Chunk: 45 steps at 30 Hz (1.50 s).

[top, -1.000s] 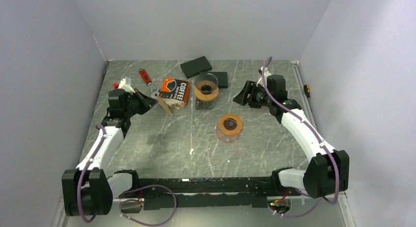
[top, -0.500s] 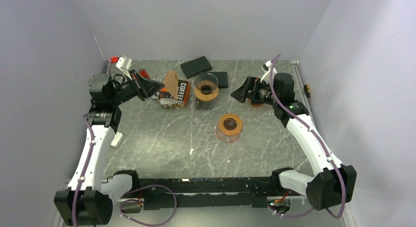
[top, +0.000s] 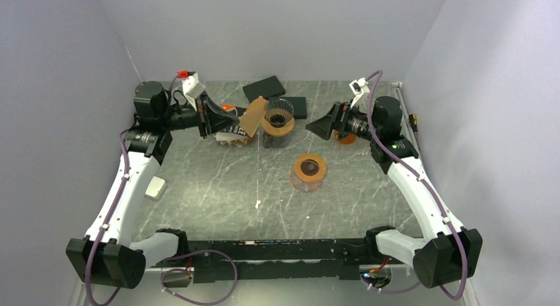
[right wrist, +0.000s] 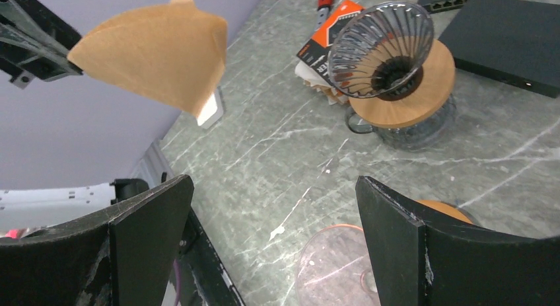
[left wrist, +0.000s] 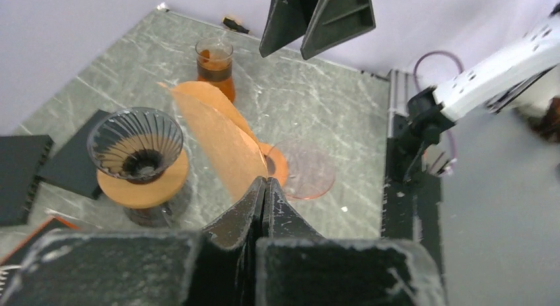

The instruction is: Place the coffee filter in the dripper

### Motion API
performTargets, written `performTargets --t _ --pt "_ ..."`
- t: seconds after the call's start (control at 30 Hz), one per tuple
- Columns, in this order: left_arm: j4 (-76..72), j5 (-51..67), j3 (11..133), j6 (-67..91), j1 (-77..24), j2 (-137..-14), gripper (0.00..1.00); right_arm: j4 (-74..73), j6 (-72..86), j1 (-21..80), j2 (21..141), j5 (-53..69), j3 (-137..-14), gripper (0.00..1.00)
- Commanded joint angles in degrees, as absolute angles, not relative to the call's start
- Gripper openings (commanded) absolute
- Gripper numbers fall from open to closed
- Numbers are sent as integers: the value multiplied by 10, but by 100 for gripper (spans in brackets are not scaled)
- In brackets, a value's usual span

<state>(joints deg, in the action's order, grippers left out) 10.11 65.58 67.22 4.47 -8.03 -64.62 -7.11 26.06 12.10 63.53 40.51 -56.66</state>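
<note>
My left gripper (top: pixel 221 117) is shut on the edge of a brown paper coffee filter (top: pixel 253 116) and holds it in the air just left of the dark ribbed glass dripper (top: pixel 278 111). The dripper sits in a wooden collar on a glass server. In the left wrist view the filter (left wrist: pixel 218 137) fans out from my shut gripper (left wrist: pixel 264 182), with the dripper (left wrist: pixel 137 137) to its left. My right gripper (top: pixel 321 127) is open and empty, right of the dripper. The right wrist view shows the open gripper (right wrist: pixel 274 180), the filter (right wrist: pixel 155 51) and the dripper (right wrist: pixel 382 48).
A pink glass dripper with an orange collar (top: pixel 308 170) stands mid-table. A coffee filter box (top: pixel 231 125) lies left of the dripper. Two black boxes (top: pixel 264 89) (top: pixel 298 106) lie behind it. A small glass jug (top: pixel 343 137) is under my right arm. A white block (top: pixel 155 187) lies at left.
My left arm has lifted the filter up from the box and carried it right, close to the dripper. My right arm has risen and shifted a little left, still open.
</note>
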Motion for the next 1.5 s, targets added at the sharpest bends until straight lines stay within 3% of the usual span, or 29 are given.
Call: performTargets --t 0.0,0.17,0.4,1.0,1.1,1.47 --pt "114 625 650 -92 -118 -614 0 -33 235 126 628 465 -593 99" --pt "147 589 617 -200 -140 -587 0 -34 215 138 626 479 -595 100" --pt "63 600 579 -159 -140 -574 0 -21 221 144 636 499 -590 99" --pt "181 652 576 -339 -145 -579 0 -125 119 253 699 436 -676 97" --pt "190 658 576 -347 -147 -581 0 -136 104 270 710 423 -685 88" --pt "177 670 571 -333 -150 -583 0 -147 83 306 748 412 -702 75"
